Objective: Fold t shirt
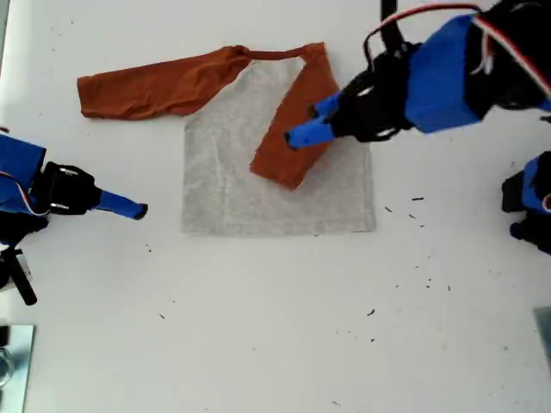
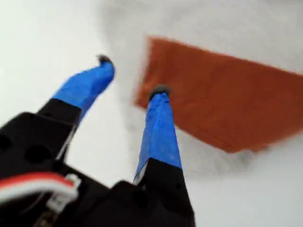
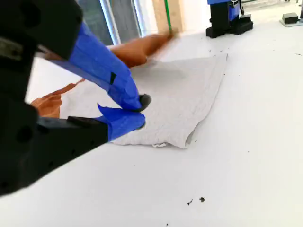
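1. While the t shirt [image 1: 258,172] lies flat on the white table [image 1: 275,344], grey body face down or blank side up (no print visible), one rust-orange sleeve [image 1: 297,120] is folded diagonally across the body; the other sleeve [image 1: 155,86] stretches out from the shirt toward the exterior view's left.
2. My first gripper [image 1: 312,122] hangs over the folded sleeve, near the shirt's shoulder. Its blue fingers [image 2: 158,132] stand spread apart with nothing between them; the first wrist view shows the sleeve's cuff end [image 2: 222,104] beyond the tips, blurred.
3. My second gripper [image 1: 138,209] sits beside the shirt, apart from the body's edge, on the side of the outstretched sleeve. Its fingertips [image 3: 137,101] are nearly together, only a narrow gap, holding nothing.
4. Second wrist view: grey hem corner [image 3: 184,137] of the shirt lies just past the tips, slightly rumpled.
5. Small dark specks [image 1: 413,206] scatter on the table past the shirt's hem.
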You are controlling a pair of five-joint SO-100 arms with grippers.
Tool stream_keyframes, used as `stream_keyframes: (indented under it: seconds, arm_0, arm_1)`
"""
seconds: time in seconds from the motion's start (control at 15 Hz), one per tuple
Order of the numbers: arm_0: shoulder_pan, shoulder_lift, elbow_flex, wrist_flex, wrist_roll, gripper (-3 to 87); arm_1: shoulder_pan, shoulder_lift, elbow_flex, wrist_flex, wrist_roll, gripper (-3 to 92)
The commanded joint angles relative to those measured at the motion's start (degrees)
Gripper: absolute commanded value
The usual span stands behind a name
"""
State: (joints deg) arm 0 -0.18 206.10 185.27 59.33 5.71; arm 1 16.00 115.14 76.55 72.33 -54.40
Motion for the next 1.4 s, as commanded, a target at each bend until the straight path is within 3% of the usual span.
stream_keyframes:
  seconds: [0.0,0.13,0.27,0.47,0.6,0.67,0.8,0.87,0.93,1.07,1.13,1.33]
  arm_0:
    - [-0.18,0.44,0.53,-0.26,-0.35,1.4]
    - [0.0,0.44,0.53,-0.26,-0.35,3.4]
    - [-1.14,0.44,0.53,-0.26,-1.32,3.5]
    - [-3.52,0.44,0.53,-0.62,-7.47,-0.3]
    - [-7.56,-0.97,-0.26,-2.72,-11.6,-0.3]
    - [-8.79,-4.92,-3.96,-1.05,-16.35,-0.4]
    - [-14.24,-24.52,-20.13,0.44,-15.73,-0.3]
    - [-17.58,-40.87,-35.33,6.15,-14.06,-0.3]
    - [-22.94,-55.99,-51.59,16.79,-14.41,-0.1]
    - [-37.09,-69.96,-70.4,28.21,-9.93,-0.1]
    - [-44.65,-71.89,-74.44,31.55,-5.54,-0.1]
    - [-69.61,-67.06,-66.18,31.73,4.48,-0.4]
  arm_1:
    - [2.55,7.38,-1.41,3.78,3.16,17.9]
    - [9.32,17.05,16.17,4.13,5.54,16.5]
    - [13.89,28.92,40.69,-3.6,6.24,18.1]
    - [15.73,36.3,66.09,-10.28,10.02,3.7]
    - [15.03,35.77,74.44,-15.12,11.78,3.5]
    - [14.68,35.16,76.73,-17.05,12.04,3.5]
    - [14.33,34.72,79.19,-18.9,11.07,3.5]
    - [13.89,34.89,79.8,-19.51,9.93,3.5]
    - [13.45,35.07,80.16,-19.6,9.58,3.5]
    - [13.1,37.0,82.18,-20.39,9.58,3.5]
    - [12.83,38.76,83.06,-20.21,9.67,3.5]
    - [12.74,52.56,88.68,-15.29,10.28,3.5]
